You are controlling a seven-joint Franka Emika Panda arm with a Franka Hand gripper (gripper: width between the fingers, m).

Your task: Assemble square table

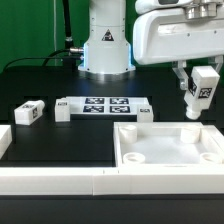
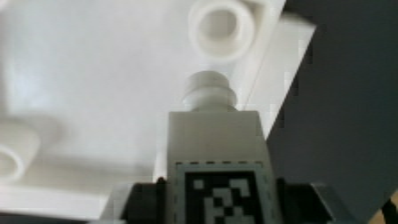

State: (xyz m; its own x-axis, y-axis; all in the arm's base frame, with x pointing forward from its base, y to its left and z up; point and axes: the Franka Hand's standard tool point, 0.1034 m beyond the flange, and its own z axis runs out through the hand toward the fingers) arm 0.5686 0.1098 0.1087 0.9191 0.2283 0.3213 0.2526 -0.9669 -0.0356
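The white square tabletop (image 1: pixel 175 160) lies at the exterior view's right front, rim up, with round corner sockets (image 1: pixel 135 158). My gripper (image 1: pixel 200 88) is shut on a white tagged leg (image 1: pixel 201 92) and holds it upright above the top's far right corner. In the wrist view the leg (image 2: pixel 217 150) runs away from the jaws, its screw tip (image 2: pixel 210 88) over the tabletop (image 2: pixel 89 90) near a corner socket (image 2: pixel 222 25). The dark fingers (image 2: pixel 143 200) grip both sides of the leg's tag. Another leg (image 1: pixel 29 113) lies at the exterior view's left.
The marker board (image 1: pixel 105 107) lies flat at the middle back, with a small white block (image 1: pixel 62 106) at its end. Long white border rails (image 1: pixel 50 180) run along the front. The robot base (image 1: pixel 105 45) stands behind.
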